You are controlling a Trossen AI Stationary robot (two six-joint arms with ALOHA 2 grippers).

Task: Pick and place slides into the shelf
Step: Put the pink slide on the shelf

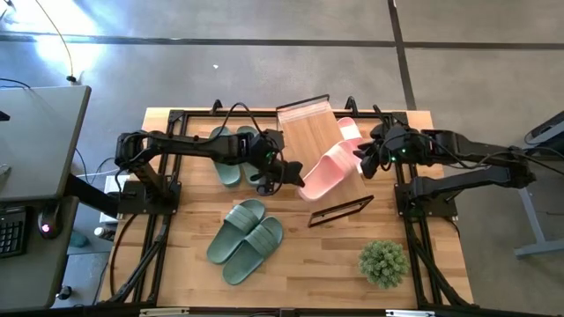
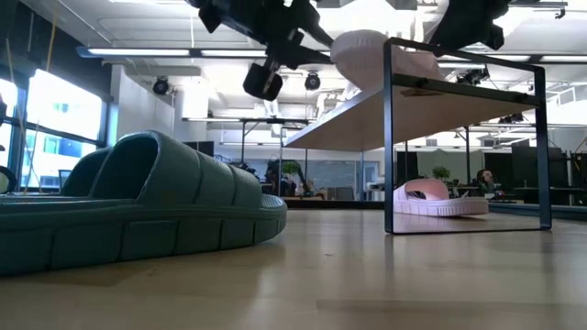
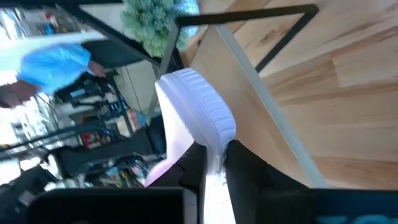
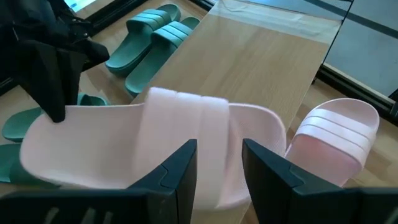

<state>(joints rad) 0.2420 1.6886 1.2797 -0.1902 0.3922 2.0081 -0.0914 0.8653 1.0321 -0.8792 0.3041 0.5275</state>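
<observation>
One pale pink slide hangs between both grippers over the near end of the shelf's wooden top, strap up; whether it touches the panel I cannot tell. My left gripper is shut on its heel end, and my right gripper is part open beside its strap. The second pink slide lies sole-down on the table at the shelf's right side. One sage-green pair lies near the table's front. The other green pair lies under my left arm. My left gripper pinches the pink slide's heel rim between its two fingers, coming level from the table's left along the slide's length. The slide stretches away from the fingers, lifted off the table. My right gripper has its two fingers apart just short of the strap of the pink slide, where the strap meets the sole's side edge. The fingers come from the table's right, across the slide. The slide lies roughly level with its sole down.
The shelf's black metal frame stands toward the table's near side. A small potted plant sits at the near right corner. Bare tabletop lies between the plant and the near green pair. A person in blue shows in the room beyond.
</observation>
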